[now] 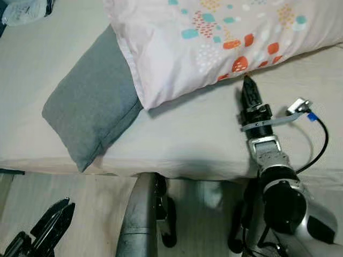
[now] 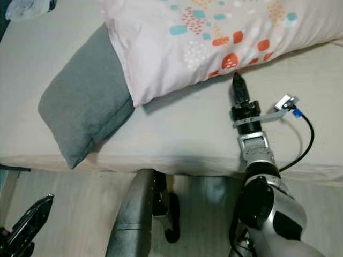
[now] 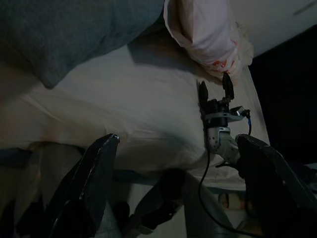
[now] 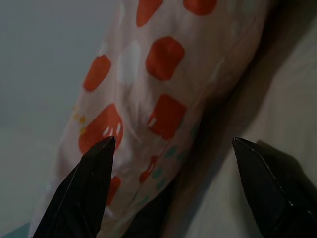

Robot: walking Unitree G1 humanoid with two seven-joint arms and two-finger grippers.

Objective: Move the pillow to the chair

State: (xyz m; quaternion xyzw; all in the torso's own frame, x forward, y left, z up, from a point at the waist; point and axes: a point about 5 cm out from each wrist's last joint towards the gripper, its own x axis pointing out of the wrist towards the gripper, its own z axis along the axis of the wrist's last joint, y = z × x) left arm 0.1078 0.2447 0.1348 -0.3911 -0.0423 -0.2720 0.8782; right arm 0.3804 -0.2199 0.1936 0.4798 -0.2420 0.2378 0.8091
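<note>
A: Where do the edges run, and how much room is there?

B: In the head views the bed [image 1: 193, 144] spans the frame, its front edge crossing just below the middle. Bare sheet lies open between that edge and the pillows, widest from the centre out toward 3 o'clock. Below the edge, light floor [image 1: 96, 214] shows at 7 o'clock.

A: And the pillow?

B: The pink pillow [image 1: 214, 37], patterned with orange and teal patches, lies across the top of the bed from 12 toward 2 o'clock, and its near corner comes down to about 10 o'clock from the centre. That corner overlaps a grey pillow [image 1: 94, 107] lying at 9 o'clock, whose lower corner reaches nearly to the bed's front edge.

A: How does the right gripper sit against it?

B: The right gripper [image 1: 248, 85] reaches up over the sheet from 5 o'clock, its tips just at the pink pillow's lower edge, beside the orange patches. In the left wrist view its two fingers [image 3: 202, 92] stand spread apart, and in the right wrist view the pillow's patterned side lies between and just beyond them. Whether a tip touches the fabric I cannot tell.

A: The other arm?

B: The left gripper [image 1: 56, 219] hangs low over the floor at 7 o'clock, well apart from the bed, its fingers splayed wide in its own wrist view.
</note>
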